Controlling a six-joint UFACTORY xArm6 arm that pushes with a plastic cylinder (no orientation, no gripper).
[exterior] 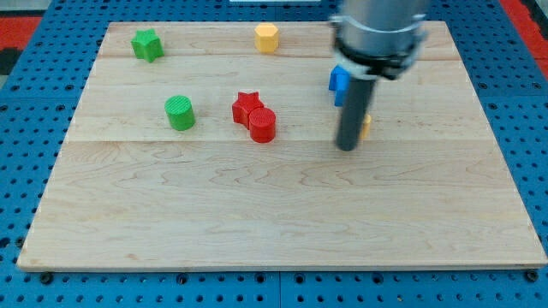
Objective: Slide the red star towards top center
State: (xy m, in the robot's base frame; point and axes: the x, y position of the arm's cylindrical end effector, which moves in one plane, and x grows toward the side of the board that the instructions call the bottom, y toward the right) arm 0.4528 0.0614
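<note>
Subject of the task: the small red star-shaped plastic block (247, 106). It lies a little toward the view's left of the middle of the pale wooden board (282, 214), about midway between the board's top and bottom edges. All positions below are given relative to this star.

Touching it, on the side toward the view's lower right, stands a red cylindrical block (263, 125). To the view's left, near but apart, is a green cylindrical block (180, 113). Well up and to the view's left sits a green star-shaped block (147, 44). Almost straight above, near the board's top edge, is a yellow hexagonal block (266, 38). To the view's right is a blue block (339, 83), partly hidden by the arm; its shape cannot be told. A sliver of an orange-yellow block (366, 127) shows behind the rod, shape likewise undetermined.

Tool: the arm carries no claw, only a dark rod; nothing is held. My tip (347, 148) rests on the board well to the view's right of the star and slightly lower, apart from it.

Progress, as judged: no contact with the star, which remains well short of top centre. Outstanding: bring the tip round below the star, clear of the red cylinder, then push upward. The yellow hexagon occupies the likely destination.
</note>
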